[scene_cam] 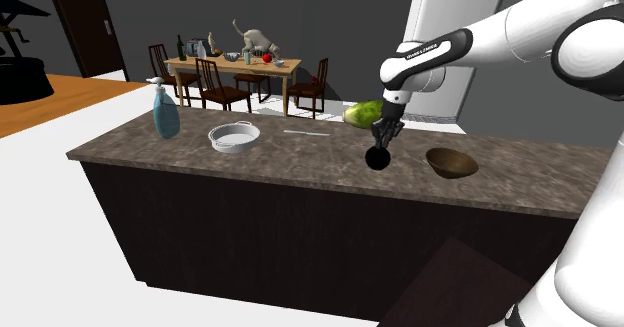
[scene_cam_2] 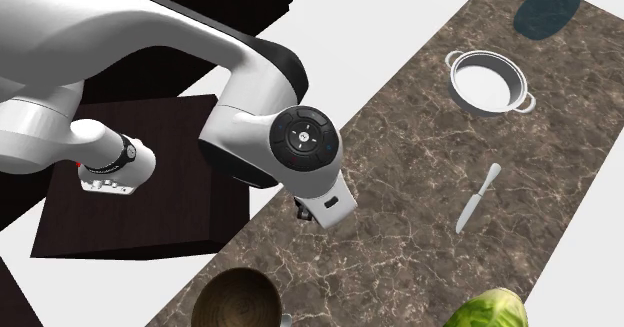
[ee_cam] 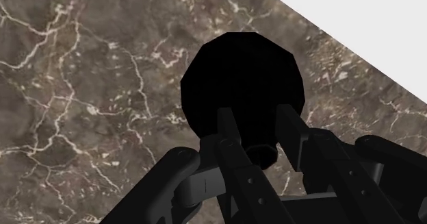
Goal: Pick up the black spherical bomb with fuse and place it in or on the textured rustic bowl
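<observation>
The black round bomb (scene_cam: 378,158) hangs from my gripper (scene_cam: 385,135) just over the brown marble counter (scene_cam: 300,160). In the wrist view the two fingers (ee_cam: 229,130) clasp the bomb (ee_cam: 243,79) at its top, where the fuse stub sits, so the gripper (ee_cam: 260,132) is shut on it. The dark brown rustic bowl (scene_cam: 451,162) stands on the counter a short way toward the shoulder view's right of the bomb. In the second exterior view the bowl (scene_cam_2: 237,300) lies at the bottom edge, below my white wrist (scene_cam_2: 305,155), which hides the fingers and the bomb.
A white two-handled pan (scene_cam: 234,135), a blue soap bottle (scene_cam: 165,112) and a knife (scene_cam: 306,132) lie further along the counter. A green round vegetable (scene_cam: 365,113) sits just behind the gripper. The counter's front edge runs close to the bomb.
</observation>
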{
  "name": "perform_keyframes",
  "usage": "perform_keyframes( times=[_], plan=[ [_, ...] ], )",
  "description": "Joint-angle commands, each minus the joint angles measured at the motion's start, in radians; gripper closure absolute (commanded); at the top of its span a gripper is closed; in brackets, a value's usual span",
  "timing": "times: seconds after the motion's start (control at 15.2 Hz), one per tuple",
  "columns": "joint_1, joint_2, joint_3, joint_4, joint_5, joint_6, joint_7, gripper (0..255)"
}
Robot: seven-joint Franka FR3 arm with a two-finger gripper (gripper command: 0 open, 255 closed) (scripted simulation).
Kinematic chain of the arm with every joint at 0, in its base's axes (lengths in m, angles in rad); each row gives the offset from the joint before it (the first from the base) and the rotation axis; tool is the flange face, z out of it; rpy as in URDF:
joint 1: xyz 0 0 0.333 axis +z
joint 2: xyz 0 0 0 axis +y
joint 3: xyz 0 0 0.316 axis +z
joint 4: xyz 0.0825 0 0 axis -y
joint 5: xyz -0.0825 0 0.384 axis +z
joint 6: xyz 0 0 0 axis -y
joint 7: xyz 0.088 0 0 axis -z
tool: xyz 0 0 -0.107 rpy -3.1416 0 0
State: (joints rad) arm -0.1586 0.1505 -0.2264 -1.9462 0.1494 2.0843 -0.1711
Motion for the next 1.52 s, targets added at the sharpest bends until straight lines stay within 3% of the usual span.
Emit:
perform_keyframes(
  times=[0.0,1.45],
  plan=[
    [0.0,-0.012,-0.001,0.013,-0.005,-0.024,0.004,255],
    [-0.011,-0.078,-0.015,0.209,-0.033,-0.284,0.02,255]
  ],
)
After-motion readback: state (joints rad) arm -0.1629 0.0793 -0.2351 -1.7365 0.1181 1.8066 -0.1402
